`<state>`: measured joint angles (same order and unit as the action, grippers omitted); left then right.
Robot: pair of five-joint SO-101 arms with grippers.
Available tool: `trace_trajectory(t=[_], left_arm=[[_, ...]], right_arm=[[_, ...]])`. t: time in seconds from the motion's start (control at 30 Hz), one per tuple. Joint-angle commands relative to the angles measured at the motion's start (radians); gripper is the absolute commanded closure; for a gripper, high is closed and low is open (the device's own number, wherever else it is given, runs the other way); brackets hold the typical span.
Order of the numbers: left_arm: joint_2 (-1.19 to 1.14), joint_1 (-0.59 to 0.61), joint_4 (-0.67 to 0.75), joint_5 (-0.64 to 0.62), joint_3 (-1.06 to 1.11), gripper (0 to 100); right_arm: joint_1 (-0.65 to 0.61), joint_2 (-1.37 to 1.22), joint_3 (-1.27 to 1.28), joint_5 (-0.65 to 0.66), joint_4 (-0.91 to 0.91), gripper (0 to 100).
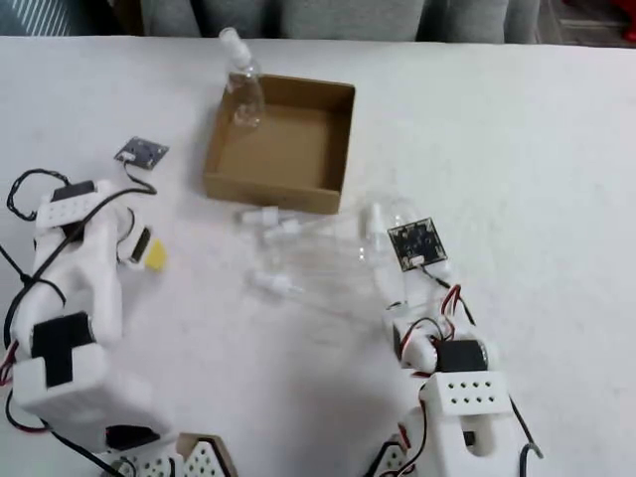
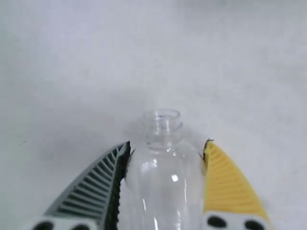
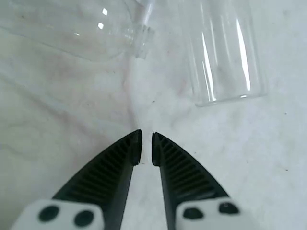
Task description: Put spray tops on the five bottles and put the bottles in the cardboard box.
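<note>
One uncapped bottle (image 2: 163,191) between jaws of the left end effector (image 2: 167,143).

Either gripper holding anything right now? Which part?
Left gripper clamps an uncapped bottle by its shoulder, just below the open neck. Right gripper is shut with nothing visible between its tips.

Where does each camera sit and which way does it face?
High view: fixed overhead, looking down on table, cardboard box, both arms.
Left wrist view: on left arm, looking along left gripper at the capless bottle it grips.
Right wrist view: on right arm, looking past shut right gripper at two clear bottles.
Shared: high and left wrist views show the yellow finger.
</note>
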<state>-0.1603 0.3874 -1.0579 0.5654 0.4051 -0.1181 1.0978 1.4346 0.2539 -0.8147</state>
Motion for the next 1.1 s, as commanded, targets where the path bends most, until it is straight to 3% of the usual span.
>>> trace_trajectory(t=[0.0,0.13,0.33,0.53,0.8,0.97,1.07], left_arm=[[0.214,-0.065,-0.089,-0.071,-0.044,88],[0.42,-0.116,-0.104,-0.232,0.018,88],[0.714,-0.232,-0.072,-0.362,0.203,88],[0.954,-0.26,0.132,-0.491,0.377,88],[1.099,-0.26,0.5,-0.848,0.601,88],[1.096,-0.26,0.605,-0.868,0.651,88],[1.096,-0.262,0.606,-0.87,0.646,88]], right_arm=[[-0.005,0.012,-0.008,0.008,0.013,98.1],[-0.005,0.012,-0.008,0.008,0.013,98.1],[-0.005,0.012,-0.008,0.008,0.013,98.1],[-0.005,0.012,-0.008,0.008,0.013,98.1],[-0.05,0.077,-0.006,0.0,0.05,98.1],[-0.124,0.232,-0.014,-0.002,0.042,98.2],[-0.257,0.412,-0.015,-0.002,-0.041,98.2]])
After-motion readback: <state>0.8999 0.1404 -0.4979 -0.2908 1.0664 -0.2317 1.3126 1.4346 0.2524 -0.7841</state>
